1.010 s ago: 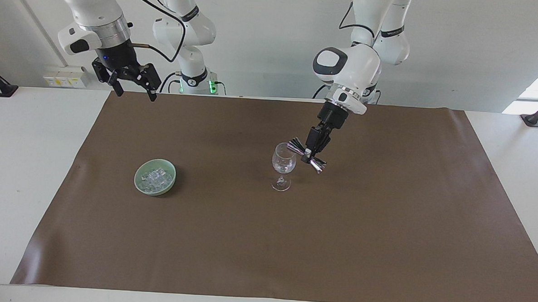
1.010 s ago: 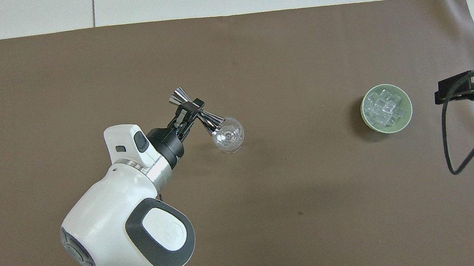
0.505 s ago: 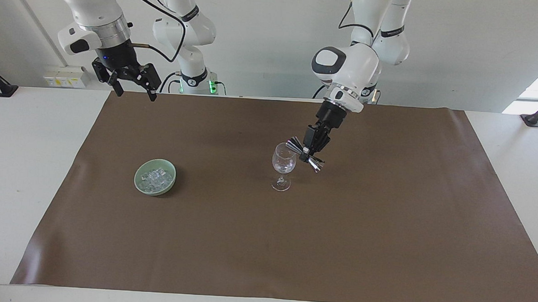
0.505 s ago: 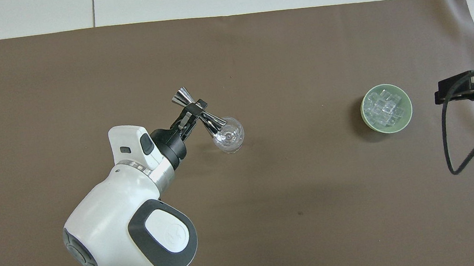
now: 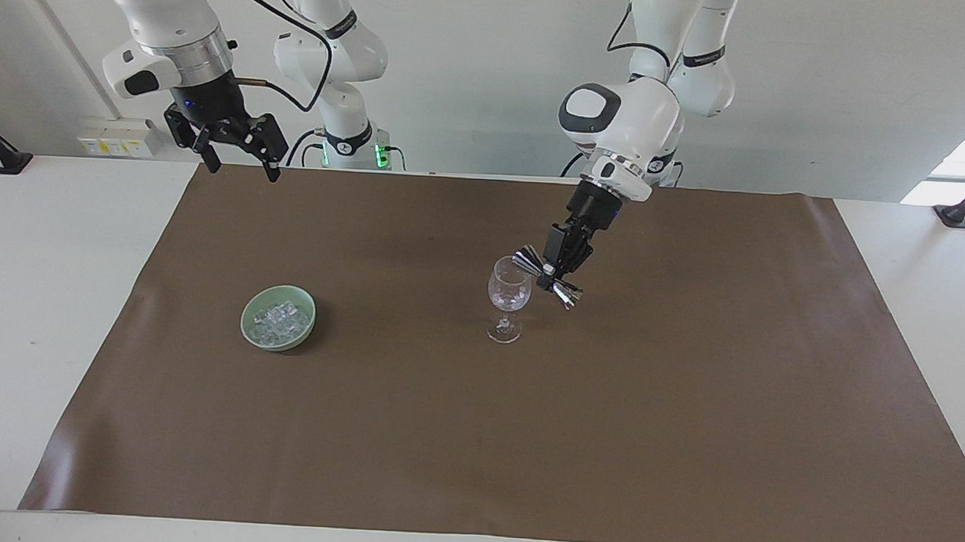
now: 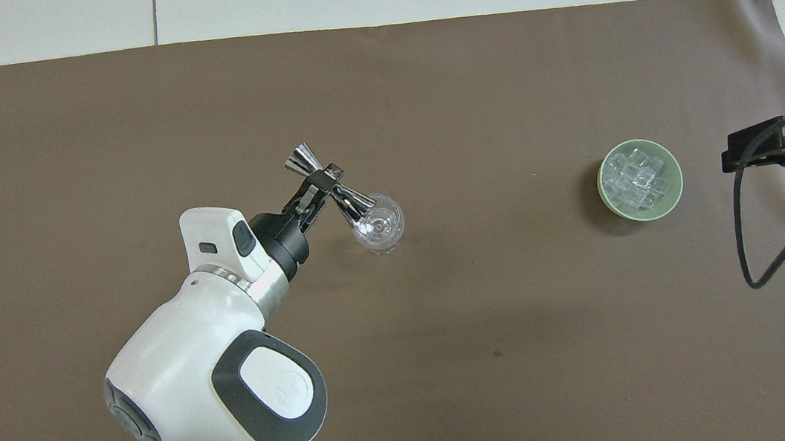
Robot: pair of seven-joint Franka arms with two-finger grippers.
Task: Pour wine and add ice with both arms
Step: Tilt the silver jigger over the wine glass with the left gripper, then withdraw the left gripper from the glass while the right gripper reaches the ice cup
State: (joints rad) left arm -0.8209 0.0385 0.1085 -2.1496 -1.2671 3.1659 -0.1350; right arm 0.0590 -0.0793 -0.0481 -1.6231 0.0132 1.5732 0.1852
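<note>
The left pincer point(image 5: 549, 275) is clamped shut on the waist of a jigger point(image 5: 547, 277), a small metal double cone, and holds it tilted above the brown mat point(image 5: 607, 407) that covers most of the bench point(image 5: 33, 300). The lower cup of the jigger points toward the rim of the glass point(image 5: 508, 298), and in the facing view its mouth sits at or just over that rim; whether the two touch cannot be determined. In the overhead view the same cup overlaps the edge of the glass bowl, and the other cup points away from the glass, farther from the robots. The glass is a clear stemmed wine glass and stands upright on the mat near the middle of the bench. Whether liquid is in it cannot be determined. The ice point(image 5: 280, 320) lies as a heap of small clear cubes in a pale green bowl point(image 5: 252, 332), which rests on the mat well apart from the glass, toward the right arm's end of the bench. The right pincer point(image 5: 238, 157) hangs with its fingers spread wide and holds nothing. It is raised over the mat, toward the right arm's end, well clear of the bowl. The right arm waits there. In the overhead view only the tips of the right pincer and a loop of black cable point(image 6: 757, 258) show, beside the bowl.
</note>
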